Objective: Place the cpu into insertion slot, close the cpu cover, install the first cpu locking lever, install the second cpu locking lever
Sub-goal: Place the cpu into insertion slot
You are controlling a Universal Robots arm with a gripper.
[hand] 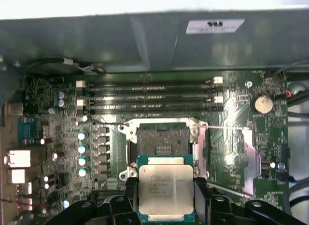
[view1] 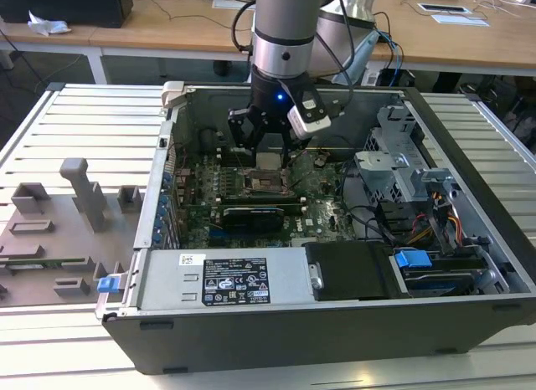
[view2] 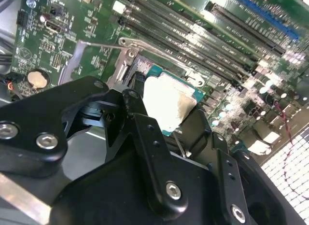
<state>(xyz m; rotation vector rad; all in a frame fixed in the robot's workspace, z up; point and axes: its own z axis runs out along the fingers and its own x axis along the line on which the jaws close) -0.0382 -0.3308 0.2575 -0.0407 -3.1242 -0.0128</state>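
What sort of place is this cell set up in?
Probably a robotics lab or office-like workshop: an open desktop computer case sits on a slatted metal table, wooden desks stand behind, and the gripper holds the cpu over the motherboard.
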